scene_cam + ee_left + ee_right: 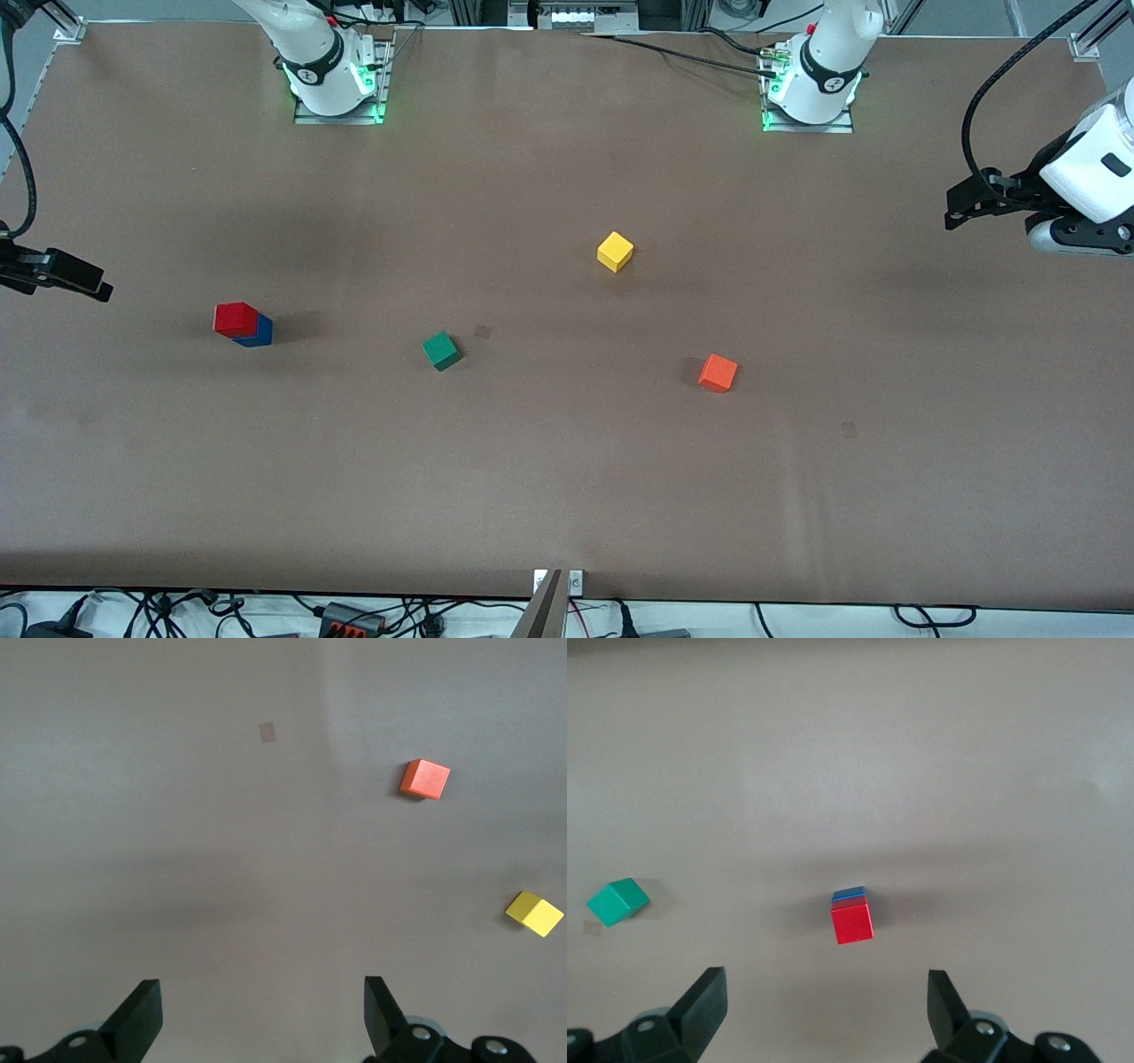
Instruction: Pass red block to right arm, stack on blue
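The red block (235, 319) sits on top of the blue cube (260, 335) toward the right arm's end of the table. The stack also shows in the right wrist view, red (851, 921) on blue (849, 894). My right gripper (96, 289) is open and empty, up over the table's edge at the right arm's end, apart from the stack; its own view (824, 1001) shows bare table between the fingers. My left gripper (957, 211) is open and empty over the left arm's end of the table, with bare table between its fingers in its own view (263, 1010).
A green cube (441, 350) lies mid-table, also in the right wrist view (617, 901). A yellow cube (615, 252) lies farther from the front camera. An orange cube (718, 373) lies toward the left arm's end; both show in the left wrist view, orange (425, 779), yellow (534, 913).
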